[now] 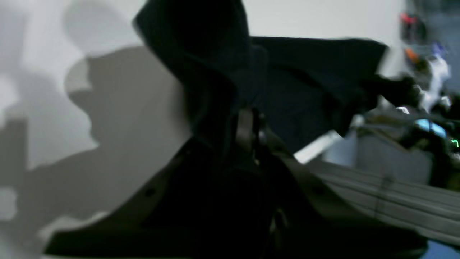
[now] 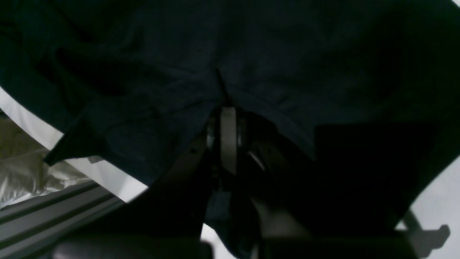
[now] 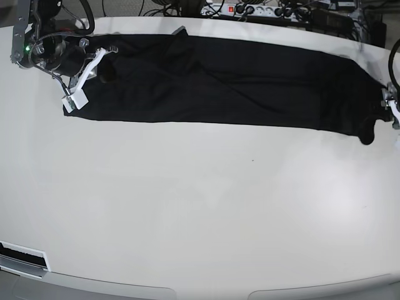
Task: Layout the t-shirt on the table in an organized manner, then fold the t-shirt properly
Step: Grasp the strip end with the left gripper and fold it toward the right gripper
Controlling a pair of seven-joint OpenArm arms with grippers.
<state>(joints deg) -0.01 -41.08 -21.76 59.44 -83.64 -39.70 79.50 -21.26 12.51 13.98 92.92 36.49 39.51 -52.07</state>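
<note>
The black t-shirt [image 3: 231, 81] lies stretched in a long band across the far part of the white table [image 3: 200, 206]. My right gripper [image 3: 95, 67] is at the shirt's left end in the base view. In the right wrist view the right gripper [image 2: 228, 117] is shut on a pinch of the shirt's fabric [image 2: 251, 61]. My left gripper [image 3: 382, 106] is at the shirt's right end by the table edge. In the left wrist view the left gripper [image 1: 248, 120] is shut on the fabric [image 1: 298, 82], which rises well off the table.
A power strip [image 3: 250, 9] and cables lie behind the table's far edge. A grey slotted rail [image 1: 395, 201] runs below the table edge beside my left arm. My right arm's white links [image 3: 78, 94] hover above the shirt's left corner.
</note>
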